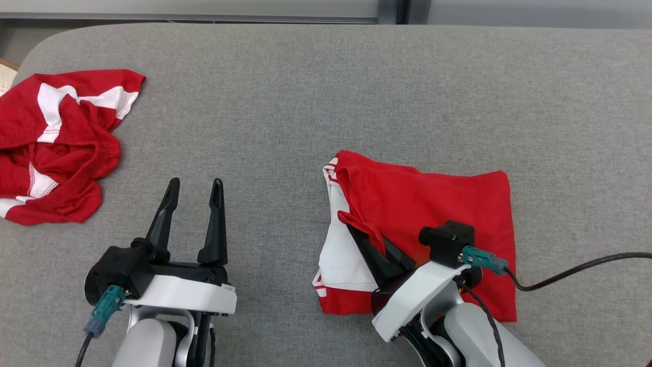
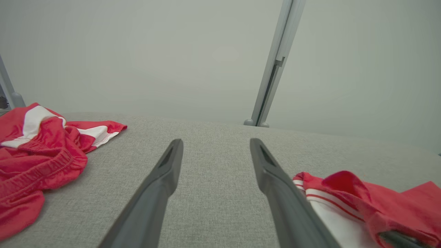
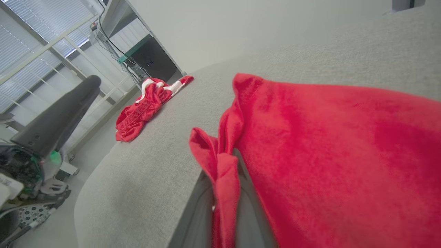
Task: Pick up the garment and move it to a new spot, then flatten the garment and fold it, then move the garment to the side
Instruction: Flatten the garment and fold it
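The garment (image 1: pixel 433 204), red with white panels and stripes, lies folded on the grey padded table (image 1: pixel 305 92) at the right front. My right gripper (image 1: pixel 352 228) is shut on a bunched red fold at the garment's left side, over the white panel. In the right wrist view the pinched red fold (image 3: pixel 220 165) drapes over my fingers (image 3: pixel 253 213) and the garment (image 3: pixel 327 155) spreads to the right. My left gripper (image 1: pixel 196 182) hovers open and empty over bare table, left of the garment (image 2: pixel 344 193); in its own wrist view the left gripper (image 2: pixel 216 143) stands wide apart.
A second red and white garment (image 1: pixel 56 148) lies crumpled at the table's left edge, also seen as the crumpled garment (image 2: pixel 34 151) and the crumpled garment (image 3: pixel 144 106). A black cable (image 1: pixel 575 272) trails right from my right wrist. The table's far rounded corner (image 1: pixel 30 51) is at upper left.
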Robot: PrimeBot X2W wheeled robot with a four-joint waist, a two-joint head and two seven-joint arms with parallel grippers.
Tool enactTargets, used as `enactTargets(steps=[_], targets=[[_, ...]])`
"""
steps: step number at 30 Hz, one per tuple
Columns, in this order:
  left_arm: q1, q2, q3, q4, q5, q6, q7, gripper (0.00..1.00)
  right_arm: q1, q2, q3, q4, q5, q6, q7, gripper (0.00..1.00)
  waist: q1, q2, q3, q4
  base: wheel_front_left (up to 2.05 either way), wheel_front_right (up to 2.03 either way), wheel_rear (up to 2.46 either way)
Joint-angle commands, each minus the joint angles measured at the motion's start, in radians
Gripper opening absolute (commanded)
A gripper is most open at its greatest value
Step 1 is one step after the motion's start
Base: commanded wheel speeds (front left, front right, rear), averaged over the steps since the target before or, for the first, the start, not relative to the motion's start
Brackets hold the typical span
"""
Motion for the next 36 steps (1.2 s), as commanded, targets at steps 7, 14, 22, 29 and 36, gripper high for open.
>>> enactTargets(steps=[7,14,22,29,36], targets=[[-0.025,0.003,0.001,-0.005,-0.006,0.014,-0.005,1.0,-0.084,-0.003,0.078,-0.004,-0.016,0.0,-0.104,1.0,0.0,-0.0001,0.021,-0.002,0.0,0.0,0.0],[-0.012,0.003,0.018,-0.01,0.006,0.019,-0.005,1.0,-0.062,-0.04,-0.057,-0.122,-0.141,0.0,-0.156,1.0,0.0,-0.0001,0.008,-0.034,0.0,0.0,0.0],[0.013,0.01,0.045,-0.015,0.032,0.015,-0.005,1.0,0.112,-0.124,-0.423,-0.266,-0.26,0.0,-0.13,1.0,0.0,-0.0001,-0.021,-0.071,0.0,0.0,0.0],[0.037,0.026,0.065,-0.013,0.049,0.01,-0.005,1.0,0.271,-0.142,-0.635,-0.363,-0.313,0.0,-0.074,1.0,0.0,-0.0001,-0.06,-0.091,0.0,0.0,0.0],[0.085,0.045,0.072,0.005,0.058,0.011,-0.005,1.0,0.357,-0.123,-0.649,-0.435,-0.344,0.0,-0.015,1.0,0.0,-0.0001,-0.136,-0.102,0.0,0.0,0.0]])
